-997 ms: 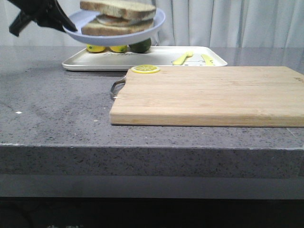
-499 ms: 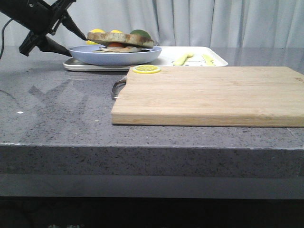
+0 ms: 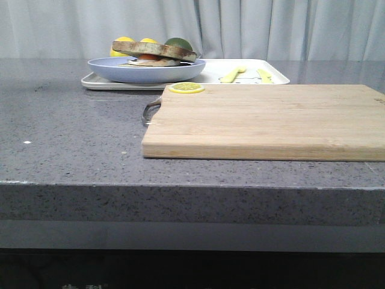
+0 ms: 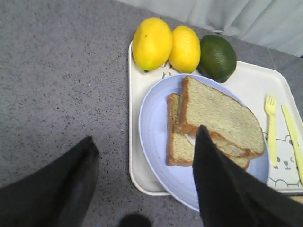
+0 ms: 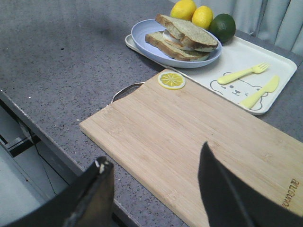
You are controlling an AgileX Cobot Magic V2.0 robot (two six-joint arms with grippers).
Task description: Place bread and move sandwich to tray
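Note:
The sandwich (image 3: 153,53) lies on a round pale-blue plate (image 3: 146,70), which rests on the left part of the cream-white tray (image 3: 210,75). The bread (image 4: 222,113) is the top slice, lying askew over the lower slice, and fried egg shows between them (image 5: 166,36). My left gripper (image 4: 146,134) is open and empty, above the plate's left rim (image 4: 151,132) and the tray's edge (image 4: 132,161). My right gripper (image 5: 155,153) is open and empty, above the near edge of the wooden cutting board (image 5: 189,142). Neither gripper shows in the front view.
Two lemons (image 4: 152,43) and an avocado (image 4: 217,57) sit at the tray's back left. A yellow fork (image 5: 241,72) and knife (image 5: 259,91) lie on the tray's right part. A lemon slice (image 3: 185,88) lies on the cutting board's (image 3: 264,120) back left corner.
The left gripper held the plate with the sandwich above the tray, set it down on the tray, let go and drew back out of the front view.

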